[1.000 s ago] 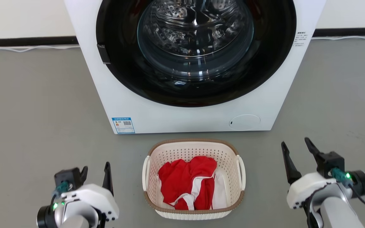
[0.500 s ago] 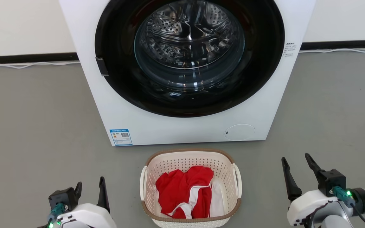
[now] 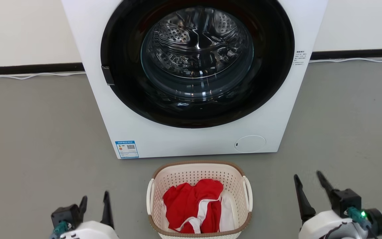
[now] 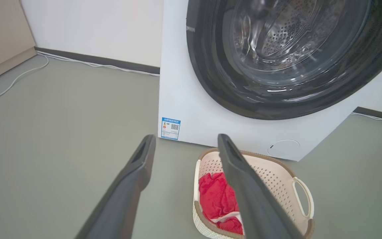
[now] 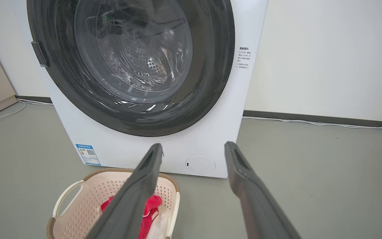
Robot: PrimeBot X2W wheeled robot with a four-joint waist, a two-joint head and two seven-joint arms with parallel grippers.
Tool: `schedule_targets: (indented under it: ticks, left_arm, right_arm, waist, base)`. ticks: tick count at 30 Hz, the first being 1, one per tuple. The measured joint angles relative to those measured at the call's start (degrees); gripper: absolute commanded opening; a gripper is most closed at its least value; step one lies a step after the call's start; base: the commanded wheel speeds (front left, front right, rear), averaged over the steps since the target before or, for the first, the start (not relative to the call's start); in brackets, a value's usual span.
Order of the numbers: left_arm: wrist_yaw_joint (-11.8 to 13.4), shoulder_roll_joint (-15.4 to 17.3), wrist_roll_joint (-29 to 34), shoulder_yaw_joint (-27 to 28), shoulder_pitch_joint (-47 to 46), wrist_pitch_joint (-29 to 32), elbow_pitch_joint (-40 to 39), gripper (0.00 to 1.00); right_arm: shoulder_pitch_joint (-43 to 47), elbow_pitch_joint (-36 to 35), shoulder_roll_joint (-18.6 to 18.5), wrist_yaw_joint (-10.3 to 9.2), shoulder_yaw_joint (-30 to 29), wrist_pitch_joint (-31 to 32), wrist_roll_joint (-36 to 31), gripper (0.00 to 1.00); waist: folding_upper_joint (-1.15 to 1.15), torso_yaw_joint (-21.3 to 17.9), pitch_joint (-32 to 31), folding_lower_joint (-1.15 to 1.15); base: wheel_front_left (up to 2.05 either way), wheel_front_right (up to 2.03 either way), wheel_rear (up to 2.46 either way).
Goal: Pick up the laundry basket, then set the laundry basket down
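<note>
The laundry basket [image 3: 181, 174], cream perforated plastic with a brown rim and white side handles, stands on the grey floor right in front of the washing machine; red and white clothes [image 3: 194, 205] lie in it. It also appears in the left wrist view [image 4: 277, 176] and the right wrist view [image 5: 91, 192]. My left gripper [image 3: 95, 199] is at the lower left, well apart from the basket's left handle, open and empty. My right gripper [image 3: 308, 179] is at the lower right, farther from the right handle, also open and empty.
A white front-loading washing machine [image 3: 144, 132] with a big dark round door [image 3: 197, 63] stands behind the basket. White cables [image 3: 28, 76] run along the dark skirting at the wall. Bare grey floor [image 3: 38, 132] spreads on both sides.
The whole head view has shifted: machine and basket sit lower in the picture, so the camera moved. Both grippers sit lower in view and stay open; the basket rests where it was.
</note>
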Motion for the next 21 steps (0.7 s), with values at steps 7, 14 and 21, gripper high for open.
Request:
schedule_targets:
  ticks: [7,14,21]
  left_arm:
    - [-0.1,-1.0,-1.5,-0.1,2.2,0.9,2.4,0.0]
    - [-1.0,-1.2,-5.2,0.7,2.2,2.1,1.5,0.0]
    - [-1.6,-1.4,-9.0,1.3,2.2,3.1,0.7,0.0]
  right_arm:
    - [2.2,2.7,0.5,-0.05,-0.4,0.8,1.7,0.0]
    - [2.2,1.9,0.5,-0.05,-0.5,1.9,7.2,0.0]
    - [2.2,1.1,0.5,-0.05,-0.4,3.1,12.7,0.0]
  waist:
    - [0.0,0.0,0.0,0.0]
    - [0.0,0.1,0.1,0.02]
    - [0.0,0.1,0.3,0.01]
  base:
    - [0.0,0.0,0.0]
    - [0.0,0.0,0.0]
    - [0.0,0.0,0.0]
